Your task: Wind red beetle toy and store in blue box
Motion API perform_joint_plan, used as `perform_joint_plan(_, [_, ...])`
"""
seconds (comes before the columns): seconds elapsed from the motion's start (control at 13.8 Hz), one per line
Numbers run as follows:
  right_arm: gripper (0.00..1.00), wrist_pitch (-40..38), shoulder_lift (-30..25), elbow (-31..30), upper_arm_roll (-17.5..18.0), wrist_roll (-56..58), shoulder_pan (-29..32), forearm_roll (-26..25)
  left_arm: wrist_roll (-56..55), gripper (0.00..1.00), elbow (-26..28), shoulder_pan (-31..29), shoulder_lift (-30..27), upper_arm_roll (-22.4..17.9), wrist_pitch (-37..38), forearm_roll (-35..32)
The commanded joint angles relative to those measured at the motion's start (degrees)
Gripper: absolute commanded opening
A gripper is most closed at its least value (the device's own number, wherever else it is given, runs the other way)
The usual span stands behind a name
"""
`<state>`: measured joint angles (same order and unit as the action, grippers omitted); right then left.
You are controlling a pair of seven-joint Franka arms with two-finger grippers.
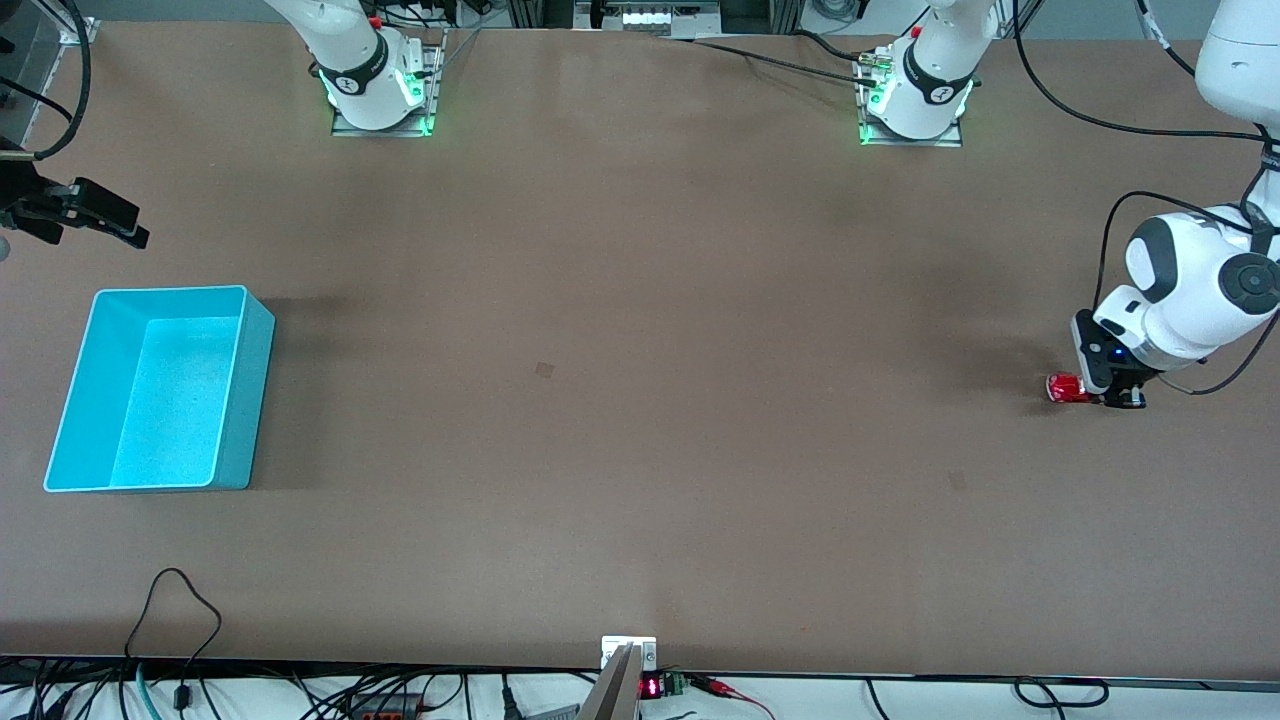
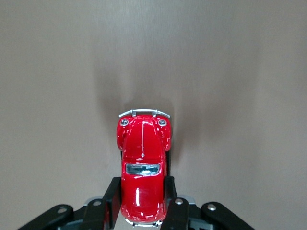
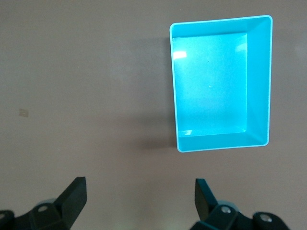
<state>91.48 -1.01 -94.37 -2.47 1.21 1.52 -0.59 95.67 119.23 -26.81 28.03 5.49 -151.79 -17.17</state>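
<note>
The red beetle toy (image 1: 1066, 387) stands on the table at the left arm's end. In the left wrist view the toy (image 2: 143, 143) shows glossy red with a silver bumper. My left gripper (image 1: 1112, 394) is down at the table, its fingers (image 2: 111, 196) pressed against both sides of the toy's rear, shut on it (image 2: 143, 194). The blue box (image 1: 256, 400) sits open and empty at the right arm's end. My right gripper (image 1: 95, 215) hangs open and empty over the table beside the box. In the right wrist view it (image 3: 141, 191) is open, with the box (image 3: 259, 81) ahead.
Bare brown table lies between the toy and the box. Cables (image 1: 180, 610) and a small device (image 1: 628, 655) lie at the table edge nearest the front camera. The two arm bases (image 1: 380, 95) stand along the edge farthest from that camera.
</note>
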Motion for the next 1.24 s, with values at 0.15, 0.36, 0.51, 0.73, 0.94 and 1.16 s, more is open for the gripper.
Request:
perform_joint_plan(0.15, [1.00,-0.2,0.1,0.8,0.1,0.8,0.4,0.4,2.1,0.13,-2.0,-0.5,2.9,0.6,-0.2,-1.4])
perform_joint_plan(0.36, [1.00,-0.2,0.2,0.8,0.1,0.8,0.3,0.4,3.3,0.13,-2.1,-0.2,2.9,0.7,-0.2,-1.4])
perform_joint_plan(0.51, [1.00,-0.2,0.1,0.8,0.1,0.8,0.3,0.4,3.6,0.13,-2.1,-0.4,2.9,1.2,-0.2,-1.4])
perform_joint_plan(0.73, [1.00,-0.2,0.1,0.8,0.1,0.8,0.3,0.4,3.5,0.47,-2.1,-0.4,2.9,1.2,-0.2,-1.0])
perform_joint_plan(0.94, [1.00,-0.2,0.1,0.8,0.1,0.8,0.3,0.4,2.9,1.00,-2.1,-0.6,2.1,1.3,0.2,-0.6])
perform_joint_plan(1.16, [1.00,-0.2,0.2,0.8,0.1,0.8,0.4,0.5,1.9,1.00,-2.2,-0.5,-0.7,1.4,4.4,-0.5])
